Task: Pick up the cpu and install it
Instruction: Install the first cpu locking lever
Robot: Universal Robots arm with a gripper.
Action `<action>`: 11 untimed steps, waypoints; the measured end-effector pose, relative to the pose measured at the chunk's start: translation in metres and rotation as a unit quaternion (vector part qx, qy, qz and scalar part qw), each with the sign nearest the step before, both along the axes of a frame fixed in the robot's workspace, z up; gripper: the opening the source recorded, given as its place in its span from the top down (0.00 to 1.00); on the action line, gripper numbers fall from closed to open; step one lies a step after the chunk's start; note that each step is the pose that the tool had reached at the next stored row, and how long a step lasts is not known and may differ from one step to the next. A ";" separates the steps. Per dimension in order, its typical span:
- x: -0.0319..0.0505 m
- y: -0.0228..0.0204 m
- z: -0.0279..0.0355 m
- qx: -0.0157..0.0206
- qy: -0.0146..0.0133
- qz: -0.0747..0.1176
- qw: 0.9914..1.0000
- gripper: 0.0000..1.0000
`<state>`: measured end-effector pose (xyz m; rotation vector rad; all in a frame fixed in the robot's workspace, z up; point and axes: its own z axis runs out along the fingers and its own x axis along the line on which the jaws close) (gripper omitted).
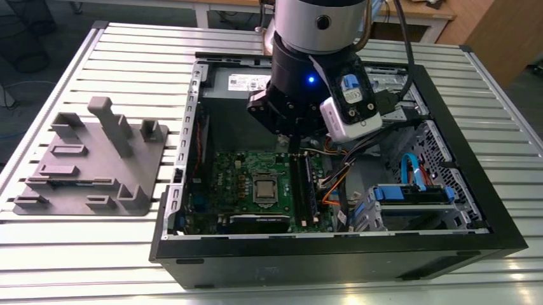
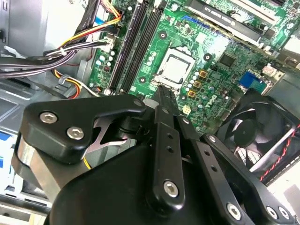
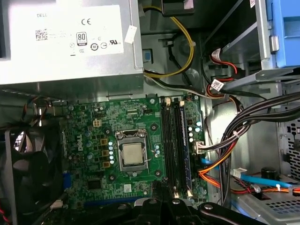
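Seated in the socket on the motherboard [image 1: 229,175], lower centre of the exterior view: the cpu [image 1: 264,189], flat, silvery top up. Hanging above the board near the memory slots [image 1: 303,184]: the gripper [image 1: 293,145], seemingly clenched on nothing. Probably light, rigid, slick-topped, delicate underneath; best taken by opposite rim edges, gently.

My gripper [image 2: 161,93] — black; cpu [image 3: 132,153] — silvery-grey; motherboard [image 3: 140,117] green; fan [image 3: 28,173] black; fixture block [image 1: 93,159] grey; cables [image 3: 220,166] orange, black, yellow.
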<state>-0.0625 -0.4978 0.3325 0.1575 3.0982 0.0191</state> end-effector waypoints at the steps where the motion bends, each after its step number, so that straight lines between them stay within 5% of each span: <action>1: 0.0000 0.0000 0.0000 0.000 0.000 0.000 1.000 0.89; 6: 0.0000 0.0000 -0.0006 0.000 0.000 0.000 1.000 0.89; 11: 0.0000 0.0000 -0.0091 0.000 0.000 0.000 1.000 0.89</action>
